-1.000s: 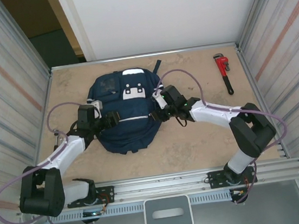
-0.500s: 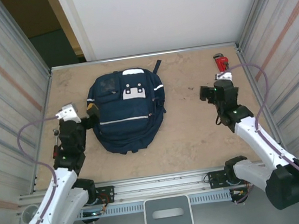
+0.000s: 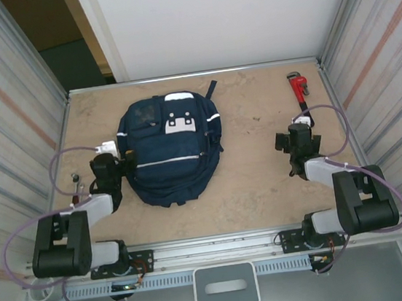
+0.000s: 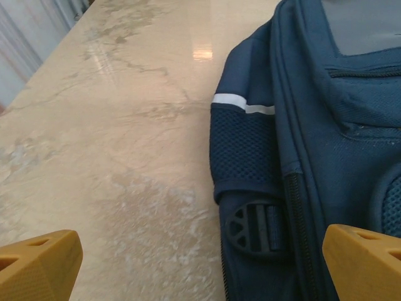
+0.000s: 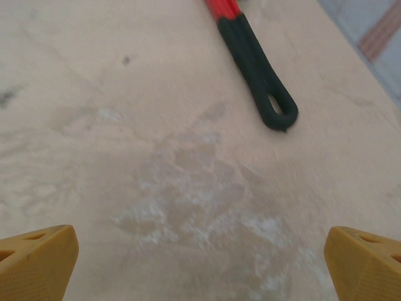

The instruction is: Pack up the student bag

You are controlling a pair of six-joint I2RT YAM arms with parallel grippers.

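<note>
The student bag (image 3: 171,148) is a navy-blue backpack with white stripes, lying flat on the table left of centre. My left gripper (image 3: 118,159) hovers low beside the bag's left edge, open and holding nothing. In the left wrist view its yellow fingertips (image 4: 37,263) stand far apart, with the student bag's (image 4: 313,125) mesh side pocket and black buckle (image 4: 257,229) between them on the right. My right gripper (image 3: 293,138) is apart from the bag on the right side of the table, open over bare tabletop. Its fingertips (image 5: 366,263) are spread wide with nothing between them.
A red pipe wrench (image 3: 301,95) with a black handle (image 5: 254,63) lies at the back right, just beyond my right gripper. Metal walls close in the table (image 3: 256,180) on both sides, and a rail runs along the near edge.
Both grippers left the bag and opened wide. The left arm drew back to the bag's left edge. The right arm swung to the right side of the table, near the wrench.
</note>
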